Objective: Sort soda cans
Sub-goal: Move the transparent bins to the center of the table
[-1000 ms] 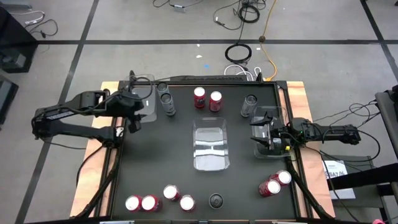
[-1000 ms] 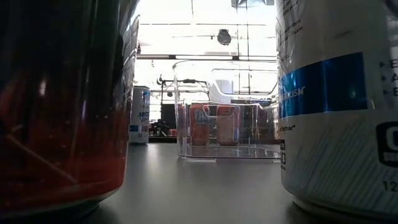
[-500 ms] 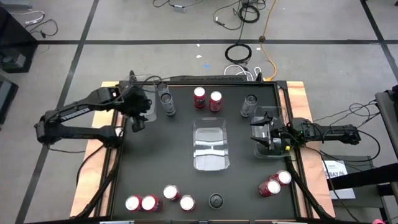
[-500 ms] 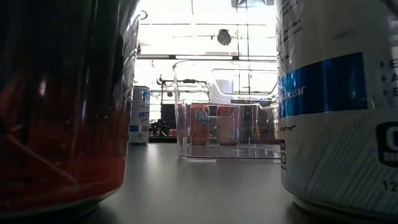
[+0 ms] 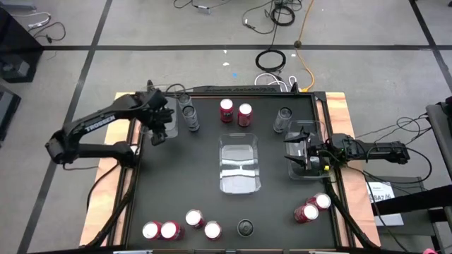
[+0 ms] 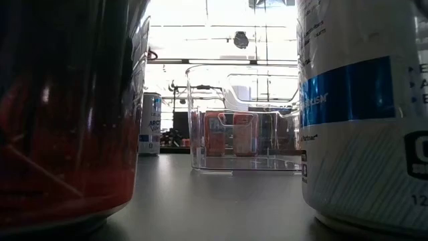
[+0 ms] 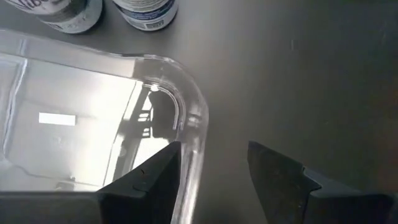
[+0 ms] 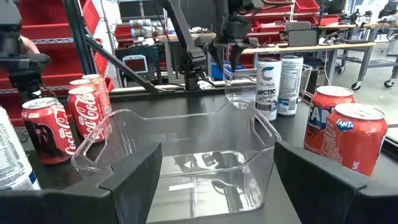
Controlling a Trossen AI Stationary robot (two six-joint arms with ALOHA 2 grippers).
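The dark left arm moved in the high view, turning and lowering its left gripper [image 5: 158, 134] by the clear rectangular plastic bin [image 5: 167, 123] at upper left.

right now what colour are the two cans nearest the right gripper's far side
Orange-red Fanta cans, clearest in the right wrist view.

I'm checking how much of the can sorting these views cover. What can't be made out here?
- Low view: the red can and white can against the lens hide most of the table; both arms are out of sight.
- Left wrist view: the two cans are cut off by the picture's edge, and the left gripper shows only its fingers beside the clear bin.
- High view: can labels are too small to read.
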